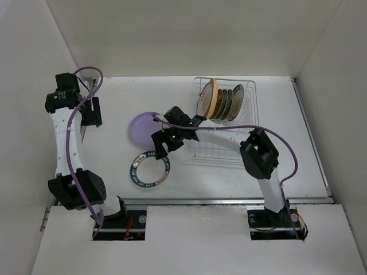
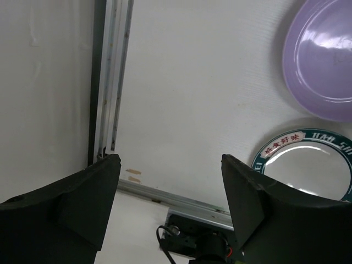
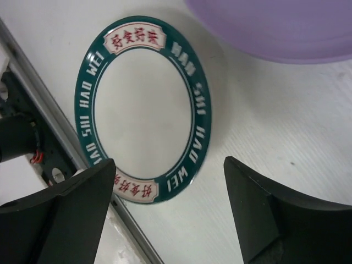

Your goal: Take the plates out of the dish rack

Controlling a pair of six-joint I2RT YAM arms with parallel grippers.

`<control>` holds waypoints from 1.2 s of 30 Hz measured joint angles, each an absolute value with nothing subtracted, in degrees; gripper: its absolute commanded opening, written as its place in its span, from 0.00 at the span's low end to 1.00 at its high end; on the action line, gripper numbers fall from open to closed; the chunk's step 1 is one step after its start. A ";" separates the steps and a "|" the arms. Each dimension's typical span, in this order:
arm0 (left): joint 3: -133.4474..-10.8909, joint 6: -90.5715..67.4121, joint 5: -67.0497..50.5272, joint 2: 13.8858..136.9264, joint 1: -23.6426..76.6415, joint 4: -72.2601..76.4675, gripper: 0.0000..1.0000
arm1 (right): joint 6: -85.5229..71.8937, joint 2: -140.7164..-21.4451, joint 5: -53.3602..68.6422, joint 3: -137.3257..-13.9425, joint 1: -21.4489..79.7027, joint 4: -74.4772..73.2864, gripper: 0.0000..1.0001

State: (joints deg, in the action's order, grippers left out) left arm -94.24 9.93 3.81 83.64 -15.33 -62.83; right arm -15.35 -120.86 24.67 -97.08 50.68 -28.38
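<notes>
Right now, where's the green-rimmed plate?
Top view: the green-rimmed plate lies on the table left of the dish rack, just below the lavender plate.

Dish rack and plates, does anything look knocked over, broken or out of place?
Nothing stands out. The lavender plate and the teal-rimmed plate lie flat on the table; the other plates stand on edge in the dish rack.

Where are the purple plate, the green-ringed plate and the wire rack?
purple plate [image 1: 142, 127], top view, on its middle.
green-ringed plate [image 3: 143, 110], right wrist view, on its white middle.
wire rack [image 1: 223, 150], top view, on its bare front wires.
</notes>
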 measured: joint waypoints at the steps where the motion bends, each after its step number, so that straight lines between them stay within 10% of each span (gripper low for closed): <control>1: -94.24 9.78 3.31 83.64 -15.07 -62.28 0.71 | -15.29 -120.31 23.33 -97.08 50.63 -29.02 0.86; 25: -78.72 2.96 -10.09 70.70 -9.39 -49.30 0.76 | -47.18 -70.67 -28.77 -97.23 45.93 -59.02 0.97; 36: -73.21 8.58 -14.28 51.79 -9.37 -50.98 0.82 | -64.95 -63.92 -30.28 -90.06 45.34 -74.17 0.95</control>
State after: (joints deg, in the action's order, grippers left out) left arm -73.21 8.58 -14.28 51.79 -9.37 -50.98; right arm -64.95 -63.92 -30.28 -90.06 45.34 -74.17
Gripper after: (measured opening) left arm 0.818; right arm 0.958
